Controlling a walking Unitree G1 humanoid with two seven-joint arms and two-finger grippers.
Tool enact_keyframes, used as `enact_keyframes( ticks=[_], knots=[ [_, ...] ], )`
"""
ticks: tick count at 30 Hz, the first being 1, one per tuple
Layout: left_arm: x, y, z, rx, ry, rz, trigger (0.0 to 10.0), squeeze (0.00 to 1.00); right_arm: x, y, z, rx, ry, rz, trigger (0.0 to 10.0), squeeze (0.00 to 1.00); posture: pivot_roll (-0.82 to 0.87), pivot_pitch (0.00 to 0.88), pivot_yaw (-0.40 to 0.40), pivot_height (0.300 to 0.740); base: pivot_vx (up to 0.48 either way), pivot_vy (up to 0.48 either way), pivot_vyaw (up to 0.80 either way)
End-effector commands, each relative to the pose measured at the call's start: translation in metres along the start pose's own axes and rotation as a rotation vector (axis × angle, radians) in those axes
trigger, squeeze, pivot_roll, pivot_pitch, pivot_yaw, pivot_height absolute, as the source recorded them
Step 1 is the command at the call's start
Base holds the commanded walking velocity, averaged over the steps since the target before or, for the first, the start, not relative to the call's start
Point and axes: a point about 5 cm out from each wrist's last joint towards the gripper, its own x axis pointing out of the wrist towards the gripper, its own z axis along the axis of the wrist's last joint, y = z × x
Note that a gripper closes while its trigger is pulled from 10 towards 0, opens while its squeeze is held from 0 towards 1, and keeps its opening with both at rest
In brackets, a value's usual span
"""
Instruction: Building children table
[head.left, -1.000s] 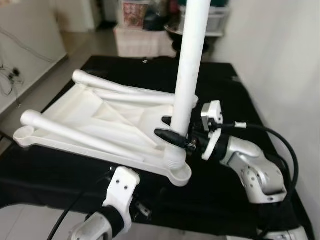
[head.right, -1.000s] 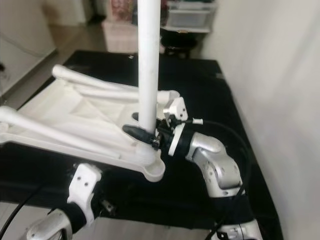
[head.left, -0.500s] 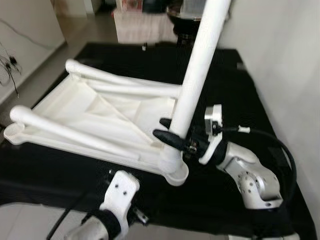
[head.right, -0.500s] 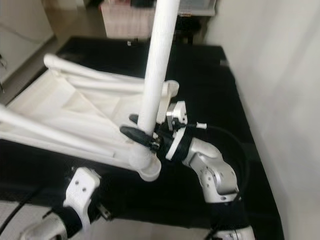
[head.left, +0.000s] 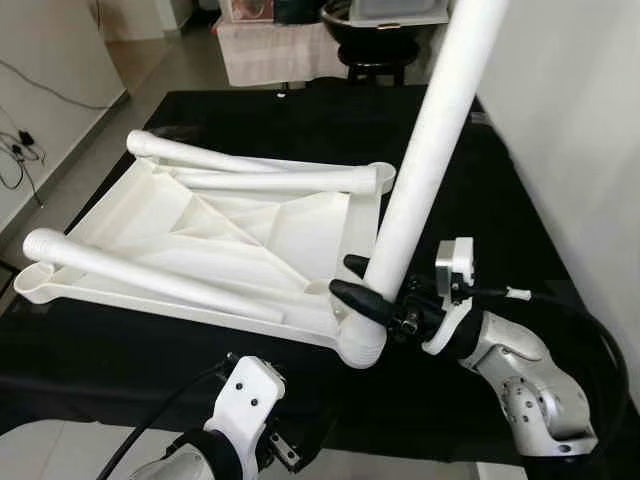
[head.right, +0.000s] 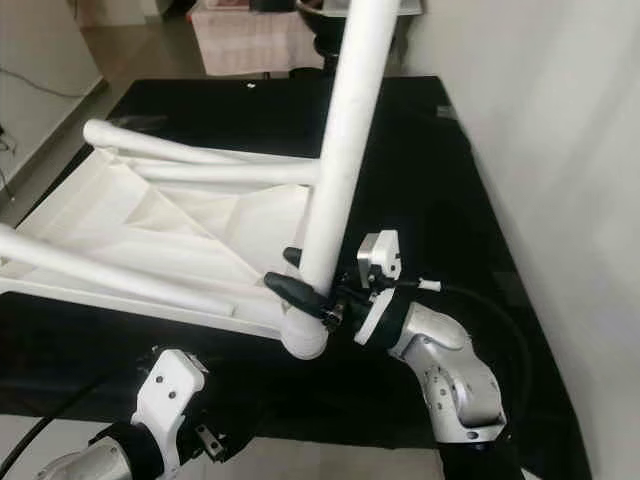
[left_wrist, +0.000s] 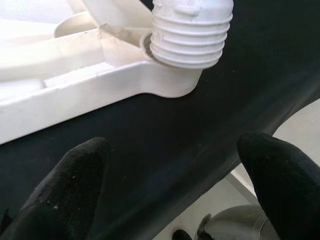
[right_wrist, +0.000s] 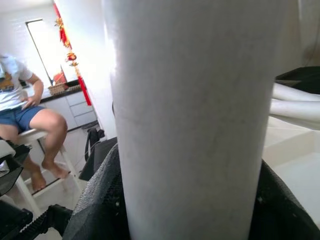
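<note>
No legible text, label, brand, number or sign appears on any surface in these views of the white plastic parts.

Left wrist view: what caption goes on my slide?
Open left gripper hovers below the table leg's threaded end over its corner socket.

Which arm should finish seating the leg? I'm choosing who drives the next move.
Right. The right gripper is shut on the leg just above the tabletop's corner socket. The left gripper hovers open below the socket, holding nothing.
</note>
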Motion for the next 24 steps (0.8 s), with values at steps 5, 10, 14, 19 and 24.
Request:
enact_keyframes(
  ticks=[5,10,14,19,24],
  knots=[
    [-0.006,-0.001,-0.001,-0.015,0.018,-0.029,10.0,0.0,0.007,0.009,0.001,-0.122,0.044,0.076,10.0,0.0,-0.02,0.254,0.012,0.74,0.0,0.0,0.0],
    [-0.007,-0.002,0.001,-0.023,0.013,-0.037,10.0,0.0,0.016,0.005,0.005,-0.201,0.058,0.077,10.0,0.0,-0.02,0.272,0.009,0.74,0.0,0.0,0.0],
    [-0.009,-0.004,0.003,-0.03,0.003,-0.036,10.0,0.0,0.017,-0.003,0.009,-0.221,0.066,0.07,10.0,0.0,-0.01,0.293,-0.006,0.74,0.0,0.0,0.0],
    [-0.01,-0.006,0.005,-0.037,-0.004,-0.036,10.0,0.0,0.009,-0.011,0.014,-0.19,0.066,0.102,10.0,0.0,0.0,0.31,-0.012,0.74,0.0,0.0,0.0],
    [-0.011,-0.007,0.006,-0.04,-0.007,-0.04,10.0,0.0,0.001,-0.012,0.018,-0.156,0.057,0.141,10.0,0.0,0.0,0.318,-0.009,0.74,0.0,0.0,0.0]
  ],
)
